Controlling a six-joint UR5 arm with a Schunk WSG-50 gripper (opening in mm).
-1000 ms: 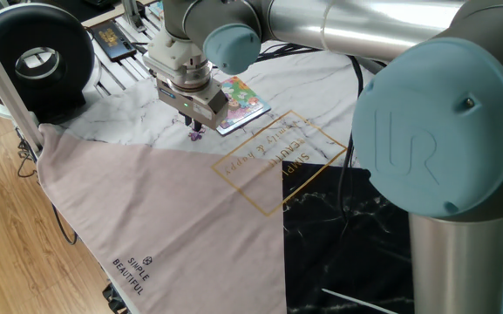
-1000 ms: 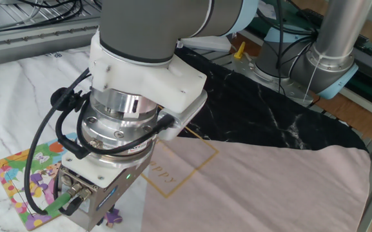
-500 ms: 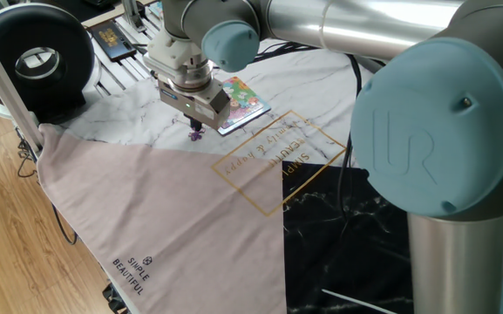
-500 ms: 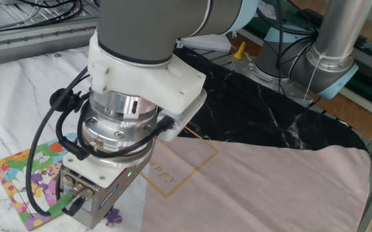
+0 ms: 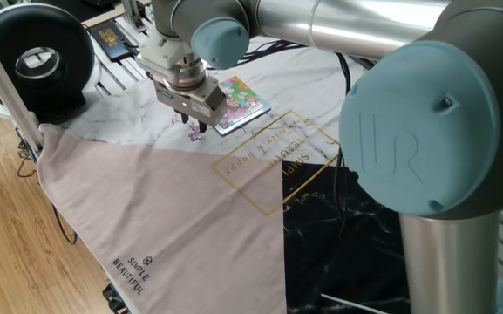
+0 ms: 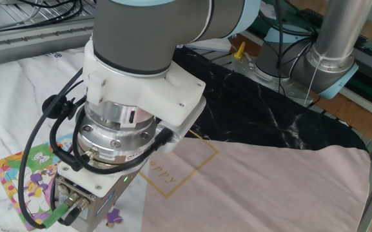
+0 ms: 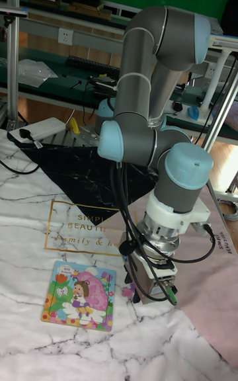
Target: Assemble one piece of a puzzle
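The puzzle (image 5: 241, 99) is a small square board with a pink, yellow and green cartoon picture, lying flat on the white marbled cloth; it also shows as the puzzle (image 6: 19, 185) and the puzzle (image 7: 80, 295). My gripper (image 5: 198, 129) points down just off the board's near corner, by the edge of the pink cloth. The piece (image 5: 201, 131) is tiny and purple and sits between the fingertips, with the gripper partly open. It peeks out under the gripper body as the piece (image 6: 113, 216). The arm's wrist hides the fingertips in that view.
A pink cloth (image 5: 146, 218) printed "SIMPLE BEAUTIFUL" covers the near table, and a black marbled cloth (image 5: 347, 244) lies to its right. A round black device (image 5: 35, 58) and a metal post (image 5: 3, 78) stand at the left edge. Cables run across the back.
The gripper has stayed in place, and the purple piece has not moved either. The board has stayed put.
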